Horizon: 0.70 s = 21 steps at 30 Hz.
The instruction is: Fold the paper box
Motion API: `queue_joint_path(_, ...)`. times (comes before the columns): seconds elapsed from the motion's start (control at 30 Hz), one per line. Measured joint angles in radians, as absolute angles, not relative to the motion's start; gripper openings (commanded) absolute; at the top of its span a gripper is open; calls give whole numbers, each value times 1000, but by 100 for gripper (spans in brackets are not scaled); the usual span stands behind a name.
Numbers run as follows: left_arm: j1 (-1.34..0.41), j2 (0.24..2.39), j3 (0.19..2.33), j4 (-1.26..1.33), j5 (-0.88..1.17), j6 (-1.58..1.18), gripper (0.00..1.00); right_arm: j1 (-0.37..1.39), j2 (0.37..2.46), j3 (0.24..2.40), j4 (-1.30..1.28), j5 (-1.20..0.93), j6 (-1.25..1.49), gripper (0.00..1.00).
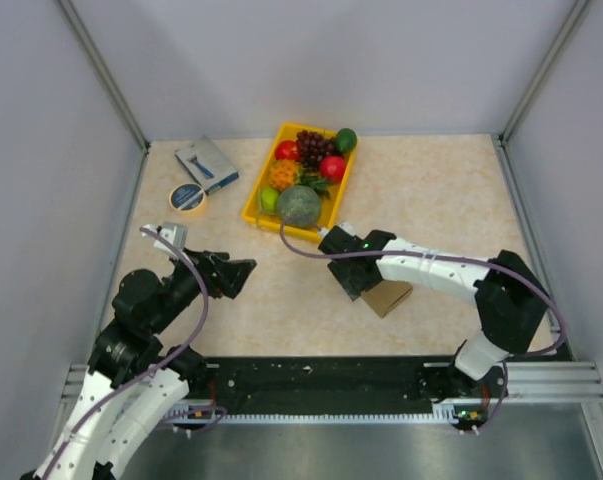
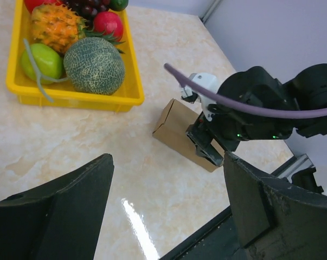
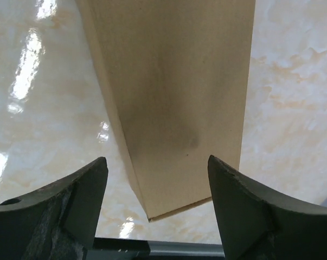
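Left gripper jaws wide, arm bent; right gripper jaws apart, arm outstretched

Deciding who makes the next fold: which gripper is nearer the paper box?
Right. The right gripper hangs directly over the paper box, with one open jaw beside it and the other over its top. The left gripper is well off to the box's left, apart from it.

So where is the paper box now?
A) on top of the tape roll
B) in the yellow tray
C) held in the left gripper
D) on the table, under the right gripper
D: the box lies on the table, directly below the right gripper.
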<state>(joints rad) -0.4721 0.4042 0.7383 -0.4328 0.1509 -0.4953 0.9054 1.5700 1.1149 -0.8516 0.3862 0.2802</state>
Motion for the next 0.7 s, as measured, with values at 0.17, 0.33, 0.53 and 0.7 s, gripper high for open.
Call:
queue_joint_path(0.17, -472, 345, 739, -526, 141, -476, 86, 966, 1713, 1174, -854, 517, 246, 72)
queue_joint_path(0.33, -472, 345, 739, -559, 149, -476, 85, 967, 1852, 1227, -848, 642, 206, 71)
queue_joint_path(0.53, -472, 371, 779, -577, 159, -456, 85, 871, 1883, 1225, -829, 694, 128, 71)
queue_joint_path(0.7, -472, 404, 817, -577, 167, -430, 85, 650, 1891, 1239, -789, 691, 20, 70)
